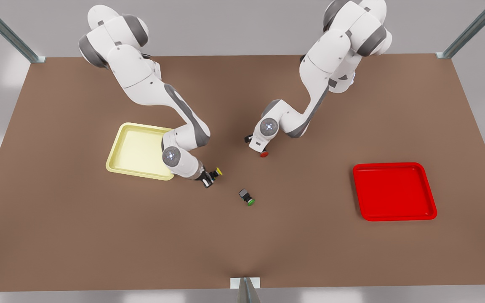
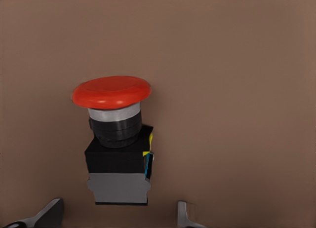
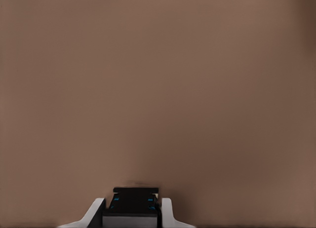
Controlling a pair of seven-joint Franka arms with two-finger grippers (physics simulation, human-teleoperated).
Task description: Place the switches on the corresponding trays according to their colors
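Observation:
The red switch (image 2: 111,92) lies on the brown table, with a black body and a grey base; its cap shows in the front view as the red switch (image 1: 264,154). My left gripper (image 1: 258,148) hovers over it, open, with a fingertip (image 2: 49,213) on each side of the base and not touching it. My right gripper (image 1: 209,178) is shut on the yellow switch (image 1: 217,172), just off the near corner of the yellow tray (image 1: 135,147). The black body of that switch (image 3: 131,206) sits clamped between the fingers (image 3: 96,210). The red tray (image 1: 394,191) lies far on the front view's right.
A green-capped switch (image 1: 246,197) lies on its side between the two grippers, nearer the table's front edge. Metal frame posts stand at the table's back corners and at the front middle (image 1: 246,290).

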